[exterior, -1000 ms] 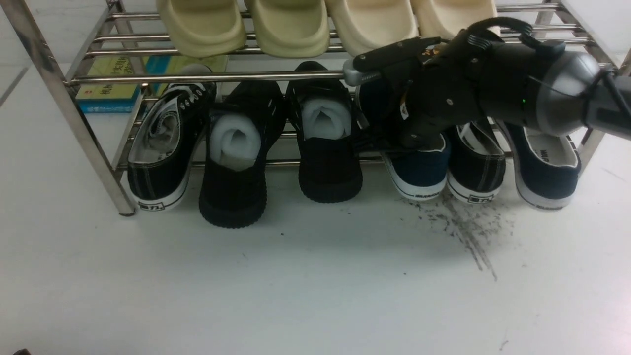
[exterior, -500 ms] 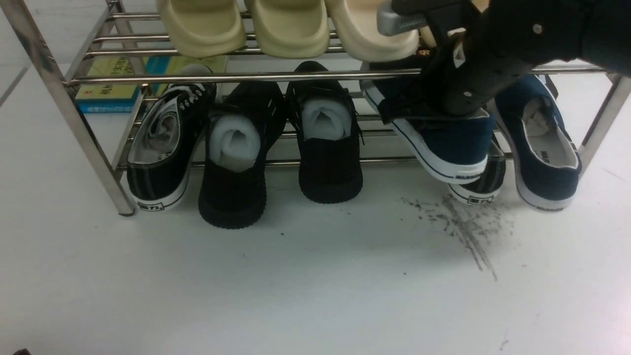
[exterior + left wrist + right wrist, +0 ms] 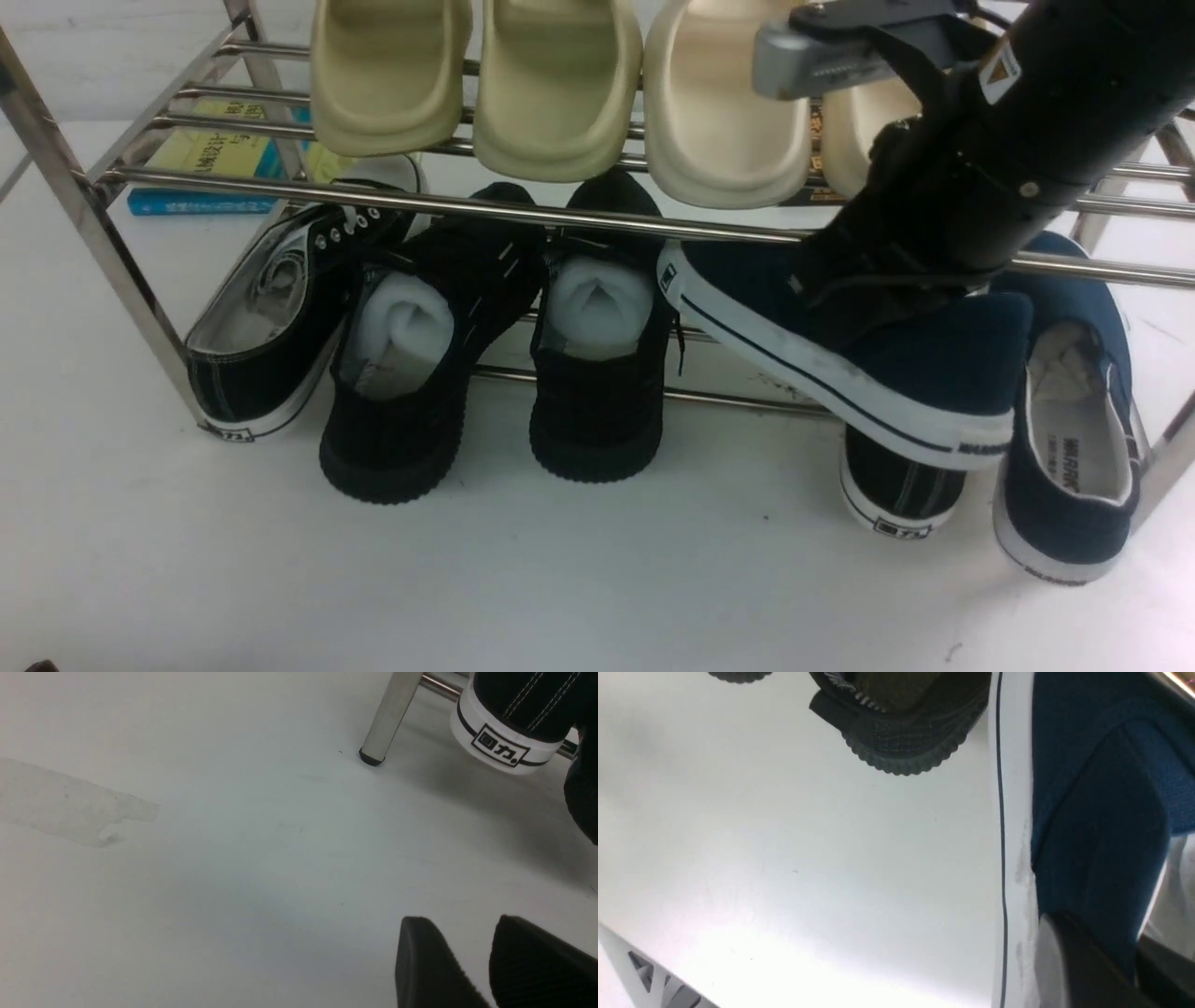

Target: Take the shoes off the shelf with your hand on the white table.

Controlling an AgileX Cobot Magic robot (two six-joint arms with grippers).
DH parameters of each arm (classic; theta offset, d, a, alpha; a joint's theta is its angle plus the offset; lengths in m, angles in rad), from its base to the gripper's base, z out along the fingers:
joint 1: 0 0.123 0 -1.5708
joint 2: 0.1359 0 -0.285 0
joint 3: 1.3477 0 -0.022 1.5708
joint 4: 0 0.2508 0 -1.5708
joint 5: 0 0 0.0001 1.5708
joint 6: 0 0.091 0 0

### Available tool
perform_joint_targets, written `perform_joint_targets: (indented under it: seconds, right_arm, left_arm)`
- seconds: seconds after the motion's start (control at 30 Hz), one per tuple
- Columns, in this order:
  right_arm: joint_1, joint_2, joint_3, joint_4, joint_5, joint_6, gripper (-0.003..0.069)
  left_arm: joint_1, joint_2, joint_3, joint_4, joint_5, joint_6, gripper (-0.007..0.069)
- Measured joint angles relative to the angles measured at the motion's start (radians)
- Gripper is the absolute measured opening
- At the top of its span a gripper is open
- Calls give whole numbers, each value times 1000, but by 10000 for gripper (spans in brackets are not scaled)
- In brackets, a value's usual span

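Observation:
My right gripper (image 3: 868, 280), the big black hand, is shut on one of the navy-blue shoes (image 3: 840, 373) at its collar. It holds that shoe tilted in the air, in front of the lower tier of the steel shelf (image 3: 448, 201). In the right wrist view a finger (image 3: 1078, 961) presses the outside of the shoe (image 3: 1101, 812) beside its white sole. The other navy shoe (image 3: 1074, 448) lies at the shelf's far right, heel jutting out over the white table (image 3: 560, 579). My left gripper (image 3: 462, 919) hovers open and empty over the table.
On the lower tier are a black lace-up sneaker (image 3: 261, 345), two all-black shoes (image 3: 411, 392) with foam rolls, and a second sneaker (image 3: 901, 495) under the lifted shoe. Cream slides (image 3: 560, 84) fill the top tier. Books (image 3: 205, 159) lie behind. A shelf leg (image 3: 387, 714) stands near my left gripper.
My right gripper has lifted the navy shoe off the lower tier and drawn it toward me. The shelf and its shoes have shifted nearer, most on the right, covering the scuff streaks.

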Motion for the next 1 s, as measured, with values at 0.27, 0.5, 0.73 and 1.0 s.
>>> perform_joint_targets:
  seconds: [0.27, 0.5, 0.73, 1.0]
  right_arm:
    - [0, 49, 0, -69, -67, -23, 36]
    - [-25, 143, -12, -159, -163, -6, 36]
    - [-98, 264, -159, -153, -173, -2, 36]
    - [-119, 405, -356, -175, -182, -2, 36]
  left_arm:
    - [0, 0, 0, 0, 0, 0, 242]
    - [0, 0, 0, 0, 0, 0, 242]
    - [0, 0, 0, 0, 0, 0, 242]
    - [0, 0, 0, 0, -1, 0, 242]
